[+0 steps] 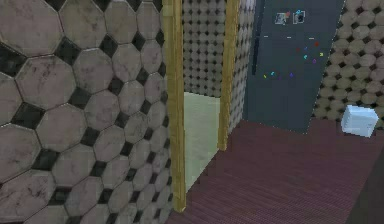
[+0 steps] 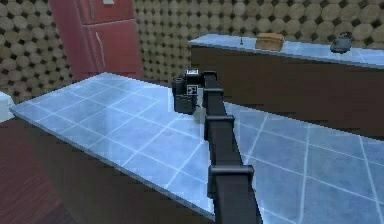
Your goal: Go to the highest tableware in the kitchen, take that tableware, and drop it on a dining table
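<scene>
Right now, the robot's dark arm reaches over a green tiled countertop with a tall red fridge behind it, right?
No, the tiled countertop is pale blue, not green; the arm side view shows it. The dark arm does reach over it, with the tall red fridge behind.

no legible text, label or number anywhere

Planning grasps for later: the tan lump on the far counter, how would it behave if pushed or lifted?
The tan lump sits low and wide on the far counter, so it would probably slide rather than roll or tip. Its rounded, loaf-like shape hints at something light and squashy, though it is too small to be sure.
</scene>
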You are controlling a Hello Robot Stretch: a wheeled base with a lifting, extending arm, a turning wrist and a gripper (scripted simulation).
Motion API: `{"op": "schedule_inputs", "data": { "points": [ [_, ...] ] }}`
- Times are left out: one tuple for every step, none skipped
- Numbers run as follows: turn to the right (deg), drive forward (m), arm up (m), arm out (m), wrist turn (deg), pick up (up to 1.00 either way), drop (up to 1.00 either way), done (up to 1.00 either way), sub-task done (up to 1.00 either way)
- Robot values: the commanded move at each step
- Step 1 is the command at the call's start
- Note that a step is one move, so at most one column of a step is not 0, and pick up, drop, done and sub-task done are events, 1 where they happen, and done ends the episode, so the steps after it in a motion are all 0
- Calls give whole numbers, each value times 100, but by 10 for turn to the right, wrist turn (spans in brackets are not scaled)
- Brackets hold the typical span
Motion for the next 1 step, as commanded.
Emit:
{"op": "schedule_inputs", "data": {
  "points": [
    [0,0,0,0,0,100,0,0,0]
  ]
}}
